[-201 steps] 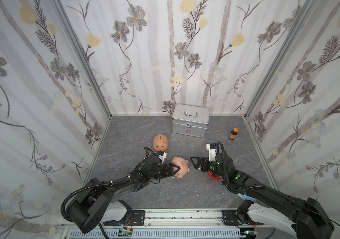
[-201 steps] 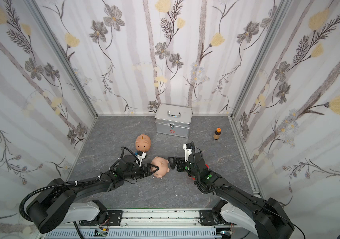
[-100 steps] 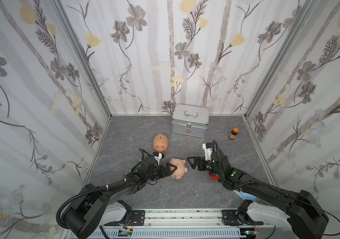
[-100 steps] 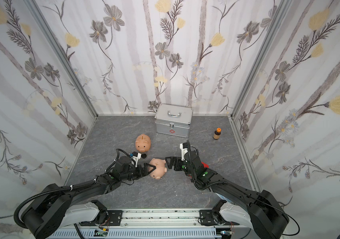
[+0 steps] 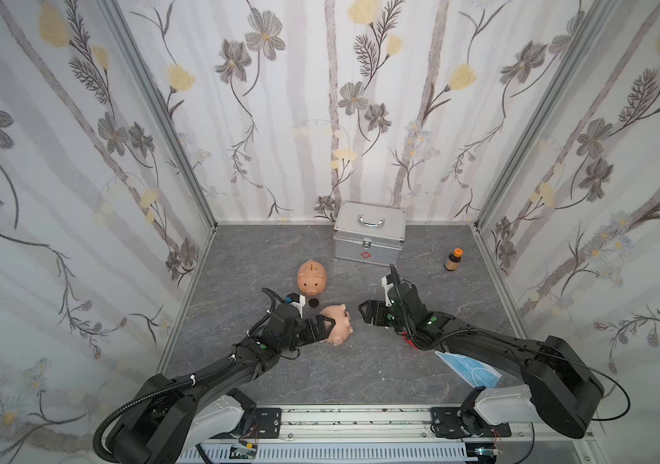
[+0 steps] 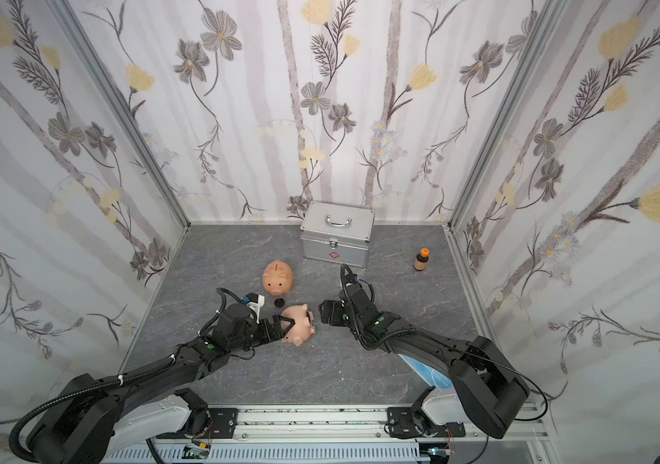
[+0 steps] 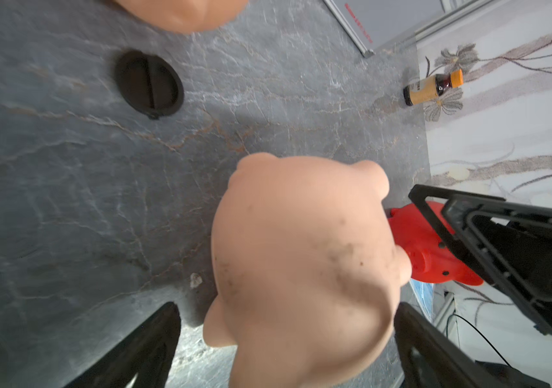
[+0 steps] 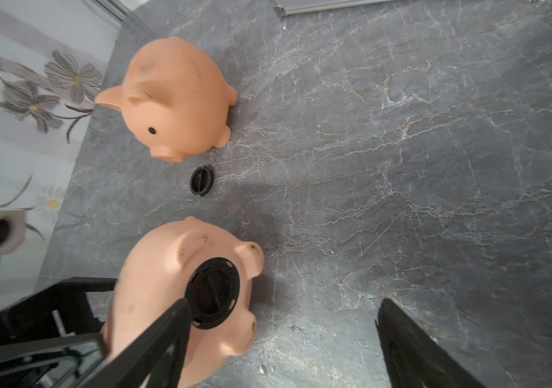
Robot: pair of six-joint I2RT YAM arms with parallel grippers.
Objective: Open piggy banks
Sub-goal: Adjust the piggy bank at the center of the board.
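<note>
Roughly mid-tabletop (image 5: 264, 257), a peach piggy bank (image 5: 338, 323) lies tipped on its side, its fitted plug (image 8: 212, 297) facing the right end effector (image 5: 362, 314), whose jaws are spread and hold nothing, just apart from the pig. The left end effector (image 5: 327, 325) is released too, its jaws wide on either side of that pig's back. A loose black plug (image 5: 313, 302) lies between this pig and the upright peach piggy bank (image 5: 311, 277) nearer the rear edge. The red piggy bank (image 7: 425, 248) sits mostly hidden under the right arm.
</note>
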